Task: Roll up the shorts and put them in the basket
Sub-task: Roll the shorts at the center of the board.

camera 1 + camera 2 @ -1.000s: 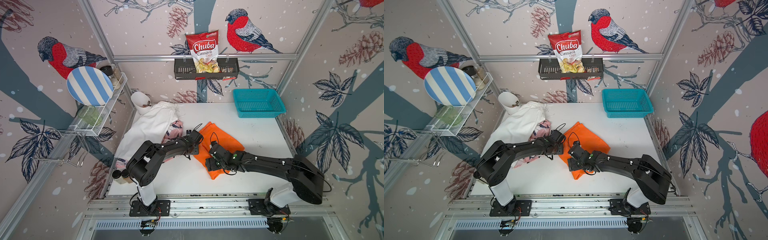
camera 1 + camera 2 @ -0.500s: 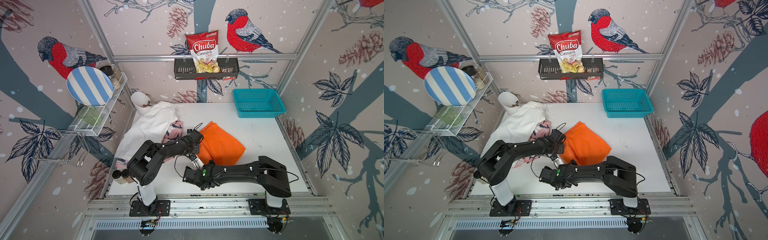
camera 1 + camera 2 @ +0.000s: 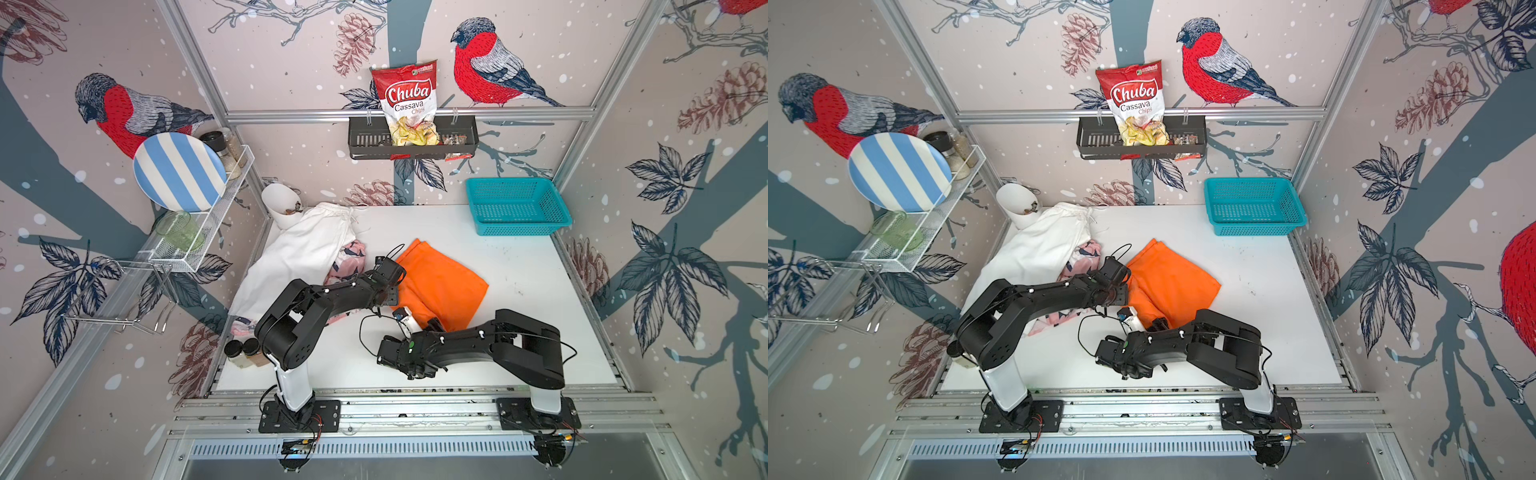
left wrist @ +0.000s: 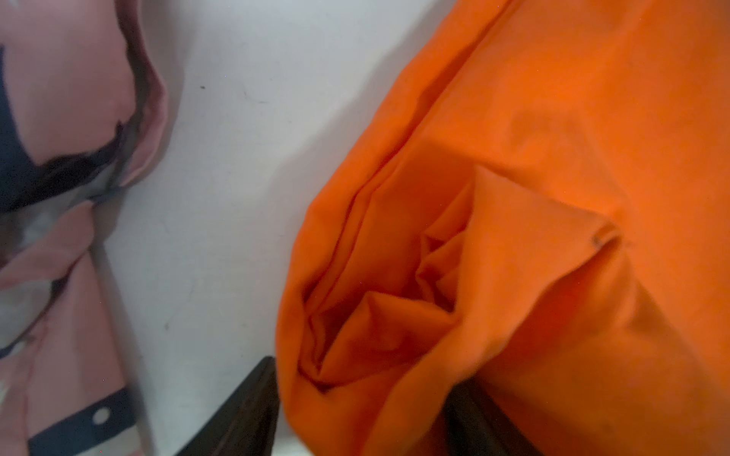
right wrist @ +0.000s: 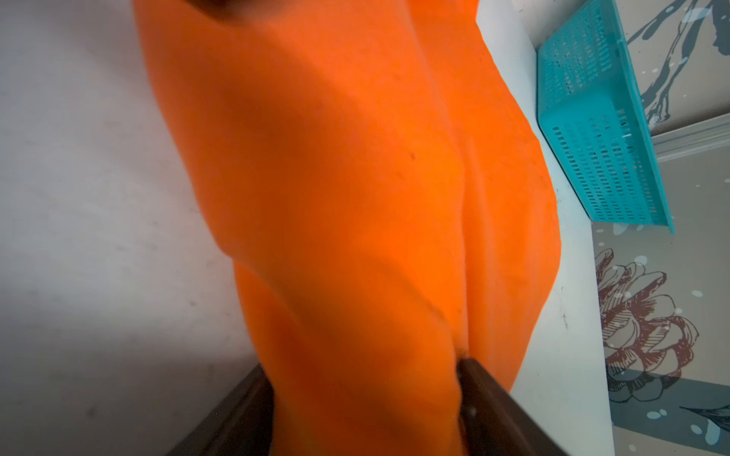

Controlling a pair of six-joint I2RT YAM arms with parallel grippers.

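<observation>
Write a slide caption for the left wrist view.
Left wrist: orange shorts bunched between the left gripper's fingers, pink patterned shorts lying apart across a strip of white table.

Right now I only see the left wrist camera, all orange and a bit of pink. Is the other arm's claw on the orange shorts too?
Observer: Yes, the right gripper has the orange shorts between its fingers, at their near edge.
Operator: Are they rolled up yet?
Observer: No, in both top views they lie mostly flat on the table.
Operator: Where are the white ones?
Observer: The white shorts lie at the table's left side, partly over the pink shorts.
</observation>
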